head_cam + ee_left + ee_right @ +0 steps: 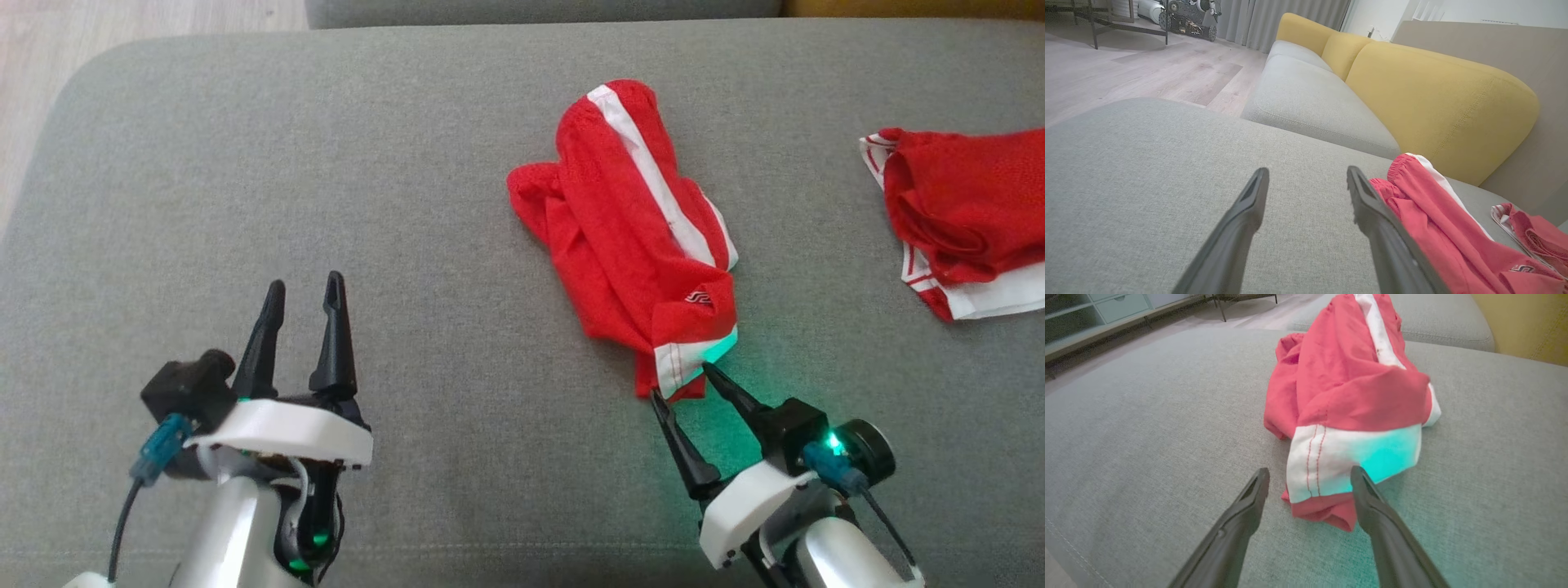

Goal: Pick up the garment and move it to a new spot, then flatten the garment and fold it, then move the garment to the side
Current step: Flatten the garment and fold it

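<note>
Head view, looking down on a wide grey sofa cushion (326,163): the red garment (629,237) lies crumpled in a long heap right of centre, a white stripe running down it and a white hem band (690,355) at the near end. My right pincer (682,382) sits at the lower right, its two dark fingers spread wide on either side of that hem, tips at the cloth's edge and gripping nothing. A green light (833,443) on the wrist tints the hem. Whether the tips touch the fabric is hard to judge. My left pincer (305,282) is at the lower left, well apart from the garment, fingers parted and empty. A second red garment (963,204) lies at the far right, cut off by the frame. Left wrist view: my left pincer (1307,171) is spread above bare grey cushion. The garment (1429,216) shows to the right, partly hidden behind one finger, with a yellow backrest (1437,102) beyond and wood floor (1147,73) at the upper left. Right wrist view: my right pincer (1309,471) is open, and the garment's (1351,375) white hem band (1339,457) lies between the fingers, glowing green. One finger covers the hem's near corner, so the contact there is hidden.
</note>
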